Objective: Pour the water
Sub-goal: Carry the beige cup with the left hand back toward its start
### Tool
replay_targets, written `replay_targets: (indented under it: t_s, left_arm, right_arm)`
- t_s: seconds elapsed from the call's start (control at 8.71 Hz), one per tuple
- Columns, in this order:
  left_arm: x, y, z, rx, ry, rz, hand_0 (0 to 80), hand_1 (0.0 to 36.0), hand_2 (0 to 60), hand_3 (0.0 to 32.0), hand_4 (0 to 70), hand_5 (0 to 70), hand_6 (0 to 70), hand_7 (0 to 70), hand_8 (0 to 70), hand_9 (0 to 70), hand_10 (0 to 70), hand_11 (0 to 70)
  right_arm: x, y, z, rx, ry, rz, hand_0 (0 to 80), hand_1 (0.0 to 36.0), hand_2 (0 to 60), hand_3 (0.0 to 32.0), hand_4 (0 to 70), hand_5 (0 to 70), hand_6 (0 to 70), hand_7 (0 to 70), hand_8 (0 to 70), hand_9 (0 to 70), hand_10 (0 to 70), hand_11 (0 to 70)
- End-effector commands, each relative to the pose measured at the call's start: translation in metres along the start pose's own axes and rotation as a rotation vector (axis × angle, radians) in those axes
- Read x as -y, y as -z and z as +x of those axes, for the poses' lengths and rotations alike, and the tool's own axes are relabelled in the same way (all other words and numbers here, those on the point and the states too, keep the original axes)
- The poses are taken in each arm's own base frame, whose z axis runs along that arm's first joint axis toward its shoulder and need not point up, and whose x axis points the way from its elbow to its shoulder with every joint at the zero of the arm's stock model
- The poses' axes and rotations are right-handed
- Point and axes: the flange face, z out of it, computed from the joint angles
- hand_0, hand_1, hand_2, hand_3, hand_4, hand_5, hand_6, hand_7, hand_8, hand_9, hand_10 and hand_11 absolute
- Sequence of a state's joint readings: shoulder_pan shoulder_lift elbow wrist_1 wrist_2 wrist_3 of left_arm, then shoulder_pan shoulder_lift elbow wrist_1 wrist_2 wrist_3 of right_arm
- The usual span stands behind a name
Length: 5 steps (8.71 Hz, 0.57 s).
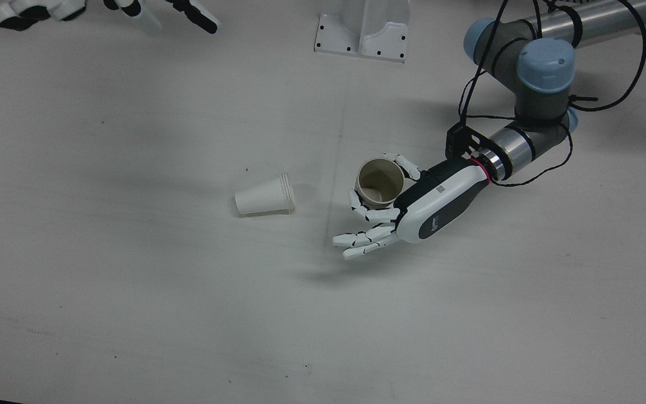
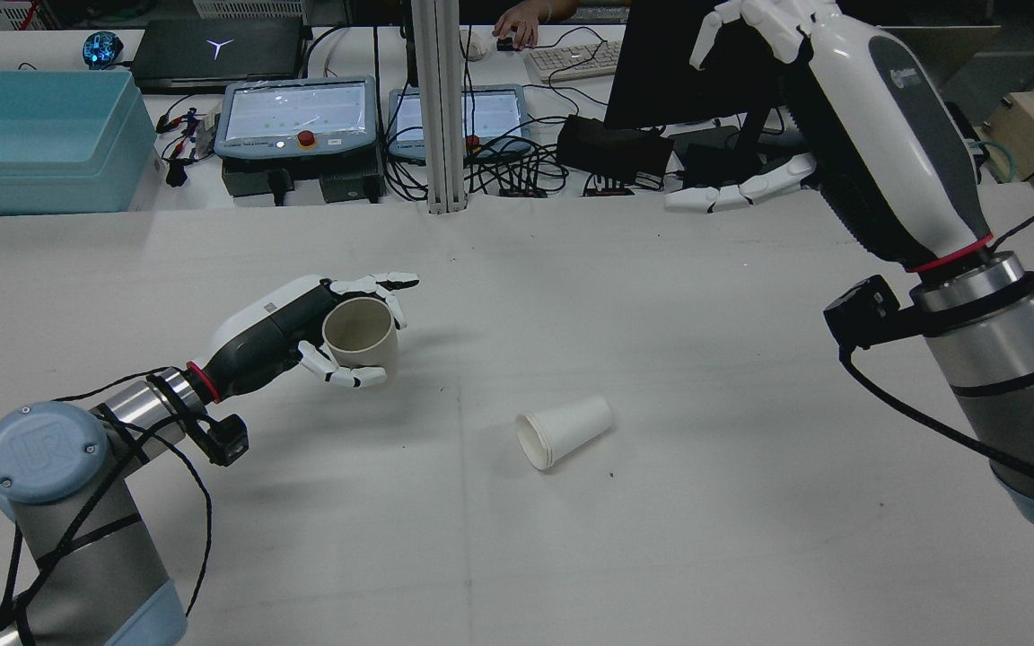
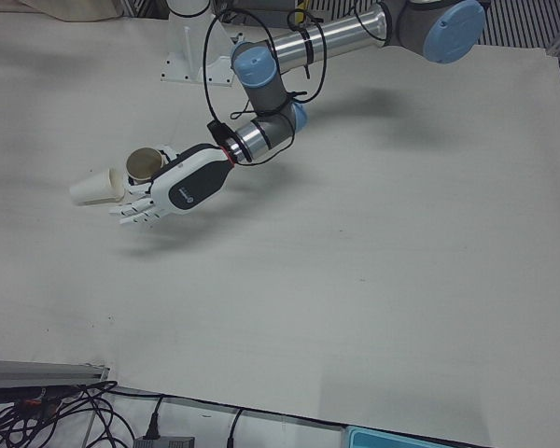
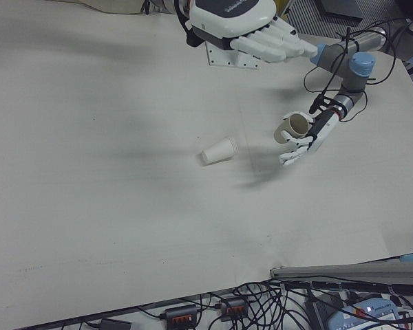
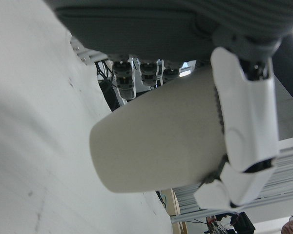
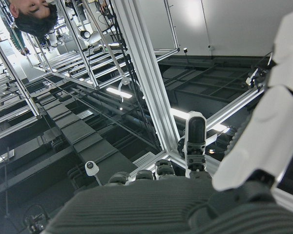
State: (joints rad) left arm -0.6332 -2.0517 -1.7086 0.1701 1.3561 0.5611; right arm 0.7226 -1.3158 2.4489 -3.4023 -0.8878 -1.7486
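1. Two paper cups are in view: a beige cup [image 1: 379,182] held upright above the white table, and near it a white cup [image 1: 264,195] lying on its side on the table.
2. Left hand [image 1: 413,207] wraps its fingers around the beige cup.
3. Right hand [image 2: 849,99] hangs high, well apart from the beige cup, fingers spread, holding nothing.

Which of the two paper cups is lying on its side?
The white cup alone near the table's middle lies tipped over, touched by neither hand. The beige cup stands mouth-up in the left hand.
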Motion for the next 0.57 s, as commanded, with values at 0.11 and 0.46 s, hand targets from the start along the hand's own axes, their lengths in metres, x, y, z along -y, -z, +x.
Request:
replay_targets:
  t_s: [0.11,0.46]
  left_arm:
    - [0.195,0.173,0.062,-0.097,-0.074,0.221,54.0,36.0,60.0,0.0,40.2,63.7,11.7,17.1,6.1,10.1,10.1,17.2]
    - [0.321,0.295,0.106,-0.211,-0.057,0.414,53.8,36.0,60.0,0.0,40.4,63.0,11.6,16.8,6.1,10.1,10.2,17.3]
  right_arm:
    - [0.053,0.012,-0.003,-0.015,-0.105,0.09,44.6,10.4,13.3,0.0,13.3,54.0,4.7,7.7,0.0,0.9,0.1,1.1]
    - [0.057,0.019,0.002,-0.043,-0.099,0.087,45.0,10.9,14.3,0.0,13.7,51.8,4.6,7.1,0.0,0.6,0.3,1.5]
